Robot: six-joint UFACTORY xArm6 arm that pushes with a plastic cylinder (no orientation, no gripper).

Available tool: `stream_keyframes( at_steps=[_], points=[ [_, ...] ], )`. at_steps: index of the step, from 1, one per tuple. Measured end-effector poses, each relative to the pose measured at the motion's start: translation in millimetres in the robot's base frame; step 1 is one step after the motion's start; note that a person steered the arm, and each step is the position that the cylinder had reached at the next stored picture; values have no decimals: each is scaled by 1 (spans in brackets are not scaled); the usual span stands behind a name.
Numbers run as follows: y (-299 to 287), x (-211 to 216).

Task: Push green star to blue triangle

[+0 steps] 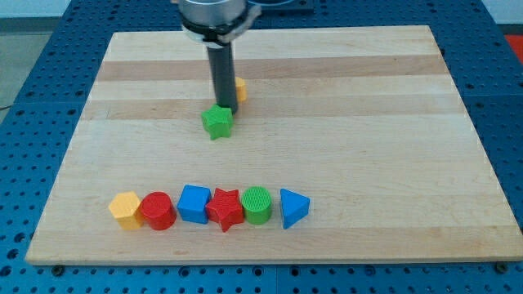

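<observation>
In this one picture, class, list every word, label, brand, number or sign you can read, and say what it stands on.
None: no readable text shows anywhere.
The wooden board bears only grain.
The green star, the blue triangle and the other blocks have plain faces.
The rod ending in my tip, at the star's top edge, is unmarked dark.
The blue perforated table carries holes only.

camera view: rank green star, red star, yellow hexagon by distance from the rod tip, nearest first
From my tip:
1. green star, right at the tip, just toward the view's bottom.
2. red star, in the bottom row, almost straight below.
3. yellow hexagon, at the row's left end.
</observation>
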State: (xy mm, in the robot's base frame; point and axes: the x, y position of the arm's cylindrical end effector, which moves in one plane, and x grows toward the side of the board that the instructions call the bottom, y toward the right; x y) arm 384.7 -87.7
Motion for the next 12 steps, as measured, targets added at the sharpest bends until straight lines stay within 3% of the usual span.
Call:
stream_keyframes(
  at_steps=[1,2,4,5,7,8,10,12],
  points=[
    [-64,-2],
    [-93,10],
    [32,73],
    [42,75],
    [-32,46],
    [-2,23],
    [124,84],
    [124,45]
  ],
)
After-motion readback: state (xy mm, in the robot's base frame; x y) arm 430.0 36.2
